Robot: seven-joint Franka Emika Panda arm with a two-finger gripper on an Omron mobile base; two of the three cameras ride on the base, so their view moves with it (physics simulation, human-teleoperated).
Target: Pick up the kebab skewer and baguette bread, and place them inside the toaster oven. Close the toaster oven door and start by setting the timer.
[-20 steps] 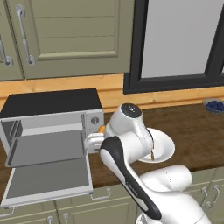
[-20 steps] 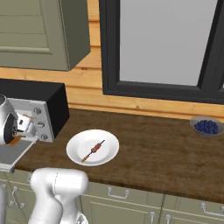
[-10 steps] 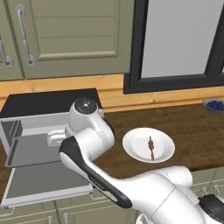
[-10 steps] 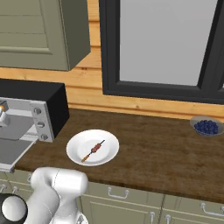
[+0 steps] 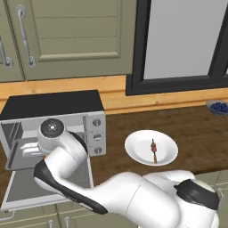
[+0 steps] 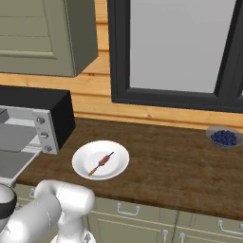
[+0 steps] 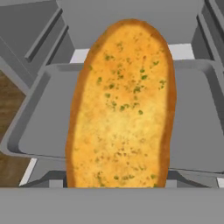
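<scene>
Plate (image 5: 165,156) holds kebab skewer (image 5: 153,150); arm apparently screens toaster oven (image 5: 95,133) mouth.

Toaster oven (image 6: 45,116): at the left edge on the worktop, black top, silver front, three round knobs stacked on its right side.
Oven door (image 6: 12,163): swung down, lying flat in front of the oven.
Plate (image 6: 118,163): white, round, on the worktop just right of the oven.
Kebab skewer (image 6: 101,163): lies slanted on the plate, dark chunks at its middle.
Bowl (image 6: 223,137): far right by the wall, holds blueberries.
Worktop (image 6: 171,166): dark wood.
Window (image 6: 175,47): dark-framed, above the worktop.
Cabinet (image 6: 42,33): olive green, upper left.
</scene>
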